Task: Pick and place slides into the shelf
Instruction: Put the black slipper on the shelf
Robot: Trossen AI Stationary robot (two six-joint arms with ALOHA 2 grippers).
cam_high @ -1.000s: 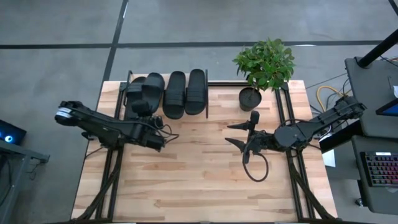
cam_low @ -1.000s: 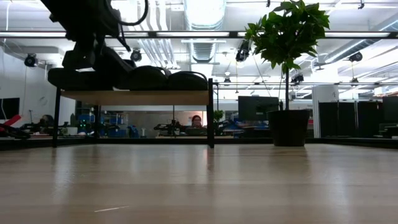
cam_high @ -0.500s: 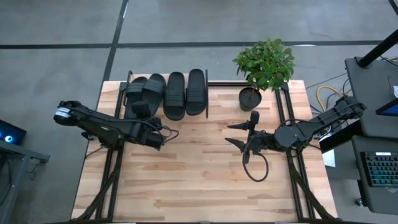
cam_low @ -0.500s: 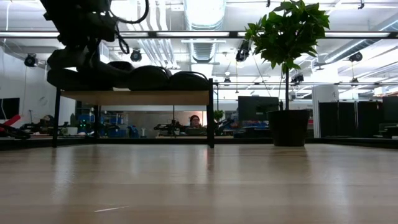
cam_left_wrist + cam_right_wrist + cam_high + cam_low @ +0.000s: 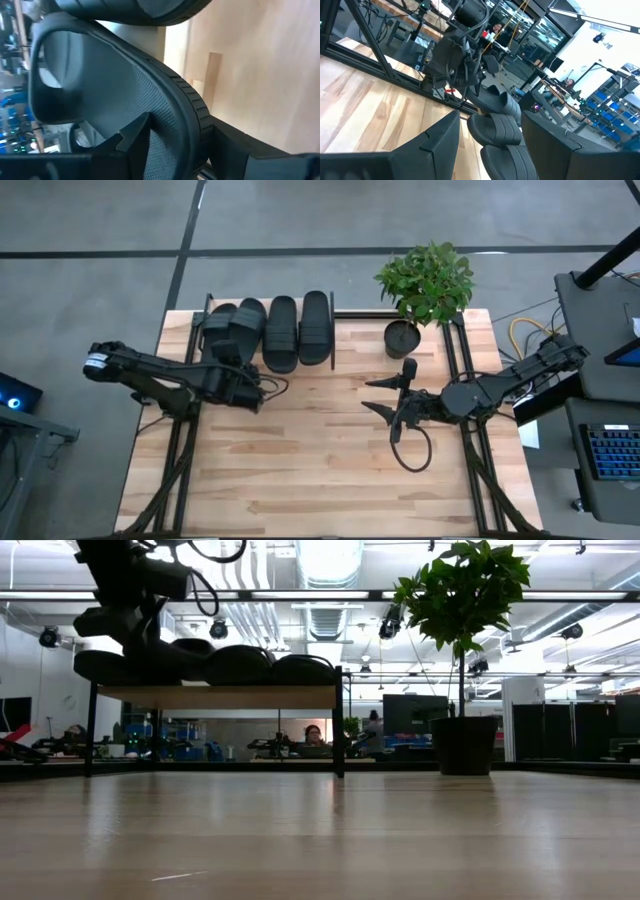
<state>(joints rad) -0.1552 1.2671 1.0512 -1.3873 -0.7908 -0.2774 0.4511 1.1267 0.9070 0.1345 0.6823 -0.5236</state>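
Four black slides lie side by side on the shelf (image 5: pixel 333 340), whose board (image 5: pixel 230 696) stands on thin black posts at the table's far left. My left gripper (image 5: pixel 226 365) is at the near end of the second slide (image 5: pixel 218 330) from the left, opening; in the low view it stands over that slide (image 5: pixel 105 665). The other three slides (image 5: pixel 281 330) rest flat on their soles on the board. My right gripper (image 5: pixel 385 395) waits open over the table's middle right, touching nothing; the right wrist view shows its gap (image 5: pixel 490 145). My left gripper is letting go of the second slide from the left at the rim of its near end (image 5: pixel 192 115). One finger (image 5: pixel 132 137) lies on the footbed and the other is outside, under the sole. It comes from the table's left side, slanting down. The slide's far part lies on the shelf board.
A potted plant (image 5: pixel 425 280) stands at the table's far right, its dark pot (image 5: pixel 462 745) right of the shelf. Bare wooden tabletop (image 5: pixel 320 450) stretches across the middle and near side. Black frame rails run along both table sides. People sit in the room behind.
My left gripper has moved the slide toward the shelf's left end and lowered it. A second ago the slide was raised and overlapped its neighbour; now it still lies aslant, overlapping the leftmost slide. The right arm has kept still.
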